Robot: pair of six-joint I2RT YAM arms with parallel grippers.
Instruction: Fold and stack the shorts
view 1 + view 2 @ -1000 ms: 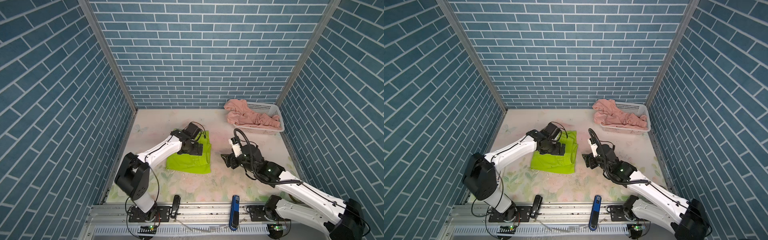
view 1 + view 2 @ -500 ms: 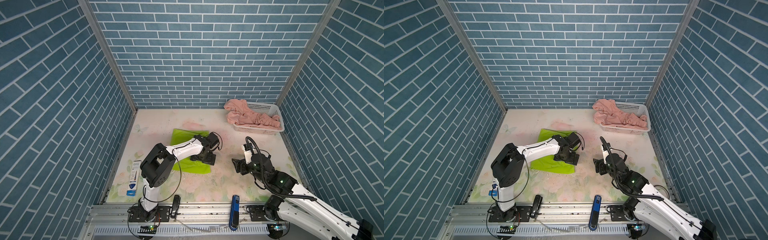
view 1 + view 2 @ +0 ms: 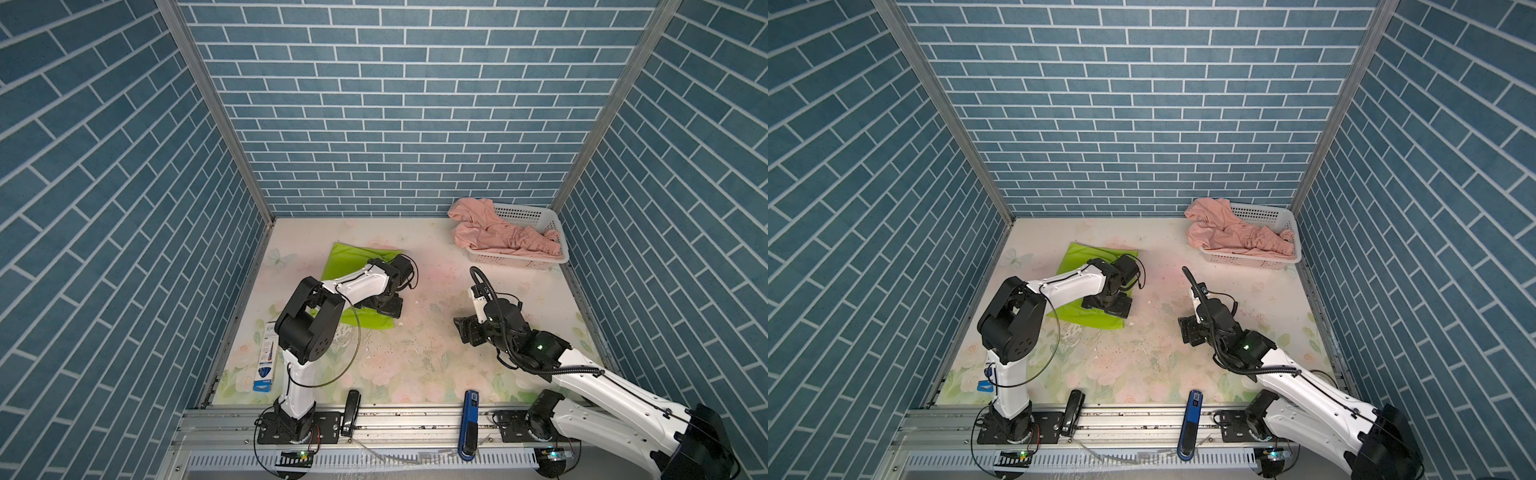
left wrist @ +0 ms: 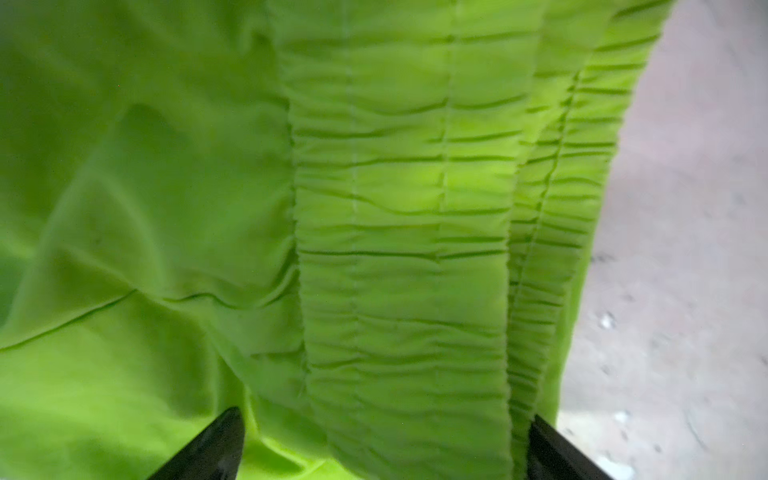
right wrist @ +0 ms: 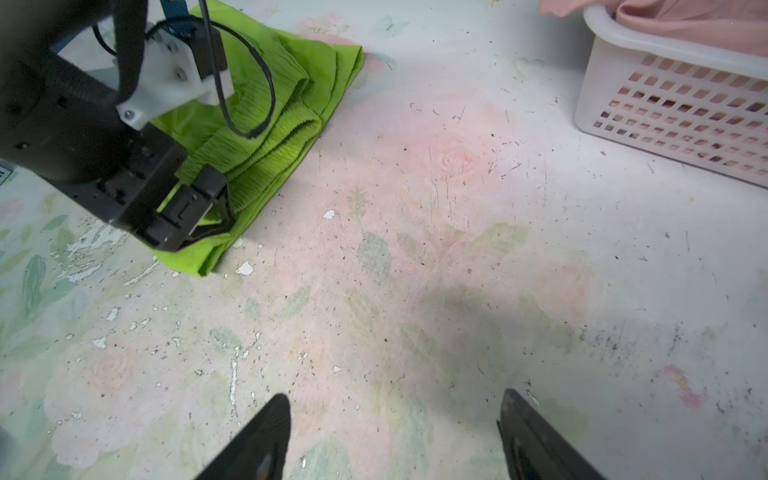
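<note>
We see the left gripper (image 4: 386, 451), fingers (image 4: 216, 449) spread wide, over the green shorts (image 3: 347, 259) left of centre, right gripper (image 5: 395, 436) likewise open above the tabletop (image 5: 415, 249).

White arm links (image 3: 359, 286), black joints (image 3: 305, 330), black sleeved cables (image 5: 131, 41), black pincer fingers (image 5: 257, 442), green indicator light (image 3: 539, 345)

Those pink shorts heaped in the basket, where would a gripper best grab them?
Probably the raised fold of the pink shorts that spills over the basket's left rim, coming down from above. That hump stands clear of the walls, so a gripper can close around it; the rest lies sunk inside. The right gripper, open and empty, is nearer.
</note>
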